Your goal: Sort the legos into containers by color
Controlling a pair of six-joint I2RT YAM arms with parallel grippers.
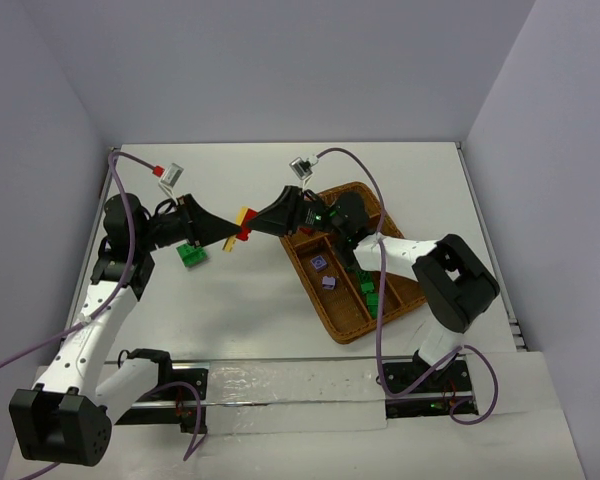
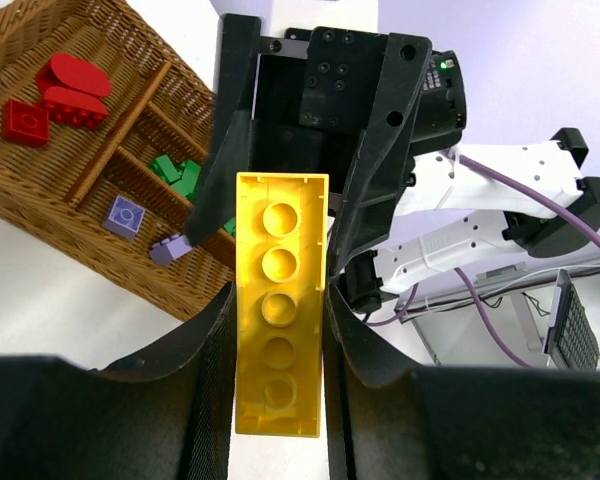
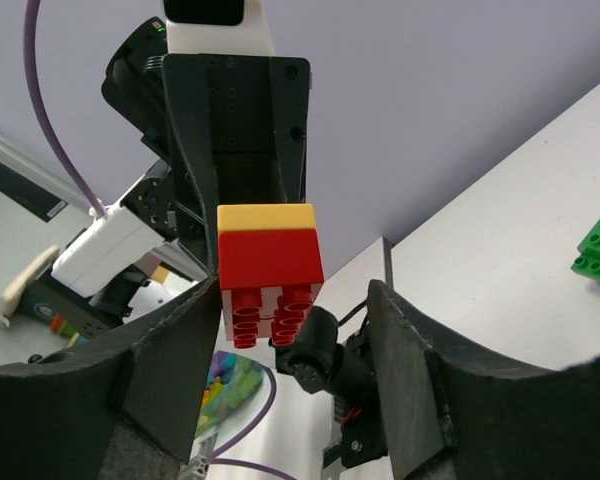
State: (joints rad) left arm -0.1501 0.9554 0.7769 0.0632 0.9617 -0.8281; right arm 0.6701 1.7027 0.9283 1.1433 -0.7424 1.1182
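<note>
**Two Arms Meet Over One Brick Clump Beside the Tray**

We see both arms converge just off the crosswise end of the wicker tray [image 1: 350,330], on the side away from the right arm's base; between them, lifted off the table [image 1: 250,300], sits a long yellow brick [image 2: 280,300] with a red brick [image 3: 268,270] joined to it. The left gripper [image 1: 234,232] has its fingers pressed against both long sides of the yellow brick, closed firmly on it; the right gripper [image 3: 290,295] faces it from the tray side, its jaws standing apart around the clump's far end. In the right wrist view one finger lies close against the red brick while a clear gap shows at the other, so we read no grip there.

Inside the tray, red pieces [image 2: 65,90] lie in the crosswise section; purple bricks [image 2: 127,215] sit in the long slot on the tray's outer side toward the clump; green bricks [image 2: 180,178] fill the slot next to it. One more green brick [image 1: 191,254] rests on the table well apart from the tray, beyond the clump, near the left arm.
</note>
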